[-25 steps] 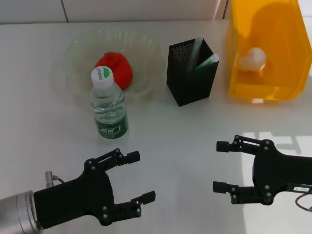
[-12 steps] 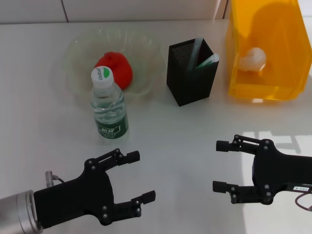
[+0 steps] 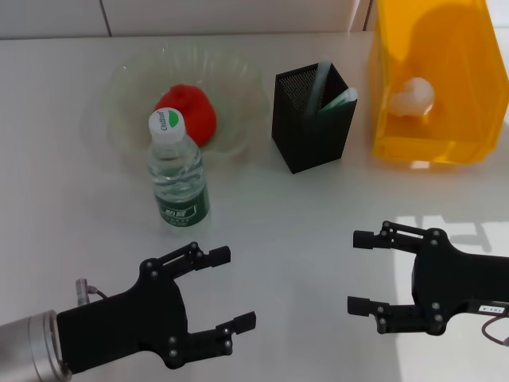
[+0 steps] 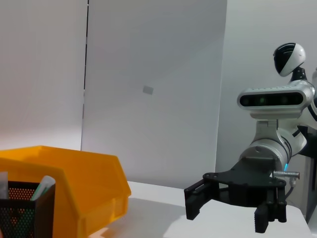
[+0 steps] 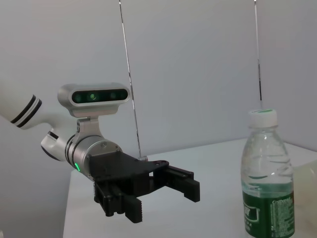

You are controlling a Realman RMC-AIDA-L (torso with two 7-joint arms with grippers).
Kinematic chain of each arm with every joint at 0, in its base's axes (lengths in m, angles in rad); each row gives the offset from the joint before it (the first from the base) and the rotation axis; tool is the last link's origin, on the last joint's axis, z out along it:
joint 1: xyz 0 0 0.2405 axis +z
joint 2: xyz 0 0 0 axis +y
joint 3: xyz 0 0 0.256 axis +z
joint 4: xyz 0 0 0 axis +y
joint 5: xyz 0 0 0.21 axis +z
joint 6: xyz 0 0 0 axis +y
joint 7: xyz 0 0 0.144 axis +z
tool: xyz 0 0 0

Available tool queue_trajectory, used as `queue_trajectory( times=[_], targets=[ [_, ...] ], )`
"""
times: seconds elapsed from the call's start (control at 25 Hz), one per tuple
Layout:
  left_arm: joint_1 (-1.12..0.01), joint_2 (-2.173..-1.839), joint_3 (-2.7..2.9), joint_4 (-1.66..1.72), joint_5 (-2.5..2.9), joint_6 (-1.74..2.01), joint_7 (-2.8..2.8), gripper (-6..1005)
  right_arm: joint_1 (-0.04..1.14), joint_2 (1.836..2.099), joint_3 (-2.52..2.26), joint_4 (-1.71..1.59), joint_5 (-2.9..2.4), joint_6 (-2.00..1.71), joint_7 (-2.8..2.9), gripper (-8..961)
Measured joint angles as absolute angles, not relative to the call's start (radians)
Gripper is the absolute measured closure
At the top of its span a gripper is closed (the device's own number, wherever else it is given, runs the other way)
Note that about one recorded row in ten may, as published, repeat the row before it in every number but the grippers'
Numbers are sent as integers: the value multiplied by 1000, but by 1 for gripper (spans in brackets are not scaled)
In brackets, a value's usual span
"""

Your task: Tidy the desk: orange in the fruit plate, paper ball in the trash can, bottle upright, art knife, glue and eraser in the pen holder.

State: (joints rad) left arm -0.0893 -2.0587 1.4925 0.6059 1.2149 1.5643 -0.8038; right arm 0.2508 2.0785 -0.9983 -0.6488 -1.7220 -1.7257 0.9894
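Observation:
The orange [image 3: 186,112] lies in the clear fruit plate [image 3: 131,79] at the back left. A water bottle [image 3: 176,172] with a green label stands upright in front of the plate; the right wrist view shows this bottle [image 5: 266,182] too. The black mesh pen holder [image 3: 312,118] holds a few items. A white paper ball [image 3: 412,96] rests inside the yellow trash can [image 3: 433,79]. My left gripper [image 3: 226,290] hovers open at the near left, holding nothing. My right gripper [image 3: 359,271] hangs open at the near right, also holding nothing.
The white desk [image 3: 286,215] stretches between the grippers and the objects. In the left wrist view the yellow bin [image 4: 74,183] and pen holder [image 4: 25,210] sit low, with the right gripper [image 4: 225,215] opposite. The right wrist view shows the left gripper [image 5: 158,196].
The left gripper has stayed still. Everything else holds still.

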Motion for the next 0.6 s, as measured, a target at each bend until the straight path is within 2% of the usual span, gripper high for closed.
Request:
queue_trajectory(
  times=[0.6],
  targets=[
    [-84,-2056,1486,600,1215,1572,-803,180,253,2079,-999,-648,-1724,-1726,989,136]
  ],
)
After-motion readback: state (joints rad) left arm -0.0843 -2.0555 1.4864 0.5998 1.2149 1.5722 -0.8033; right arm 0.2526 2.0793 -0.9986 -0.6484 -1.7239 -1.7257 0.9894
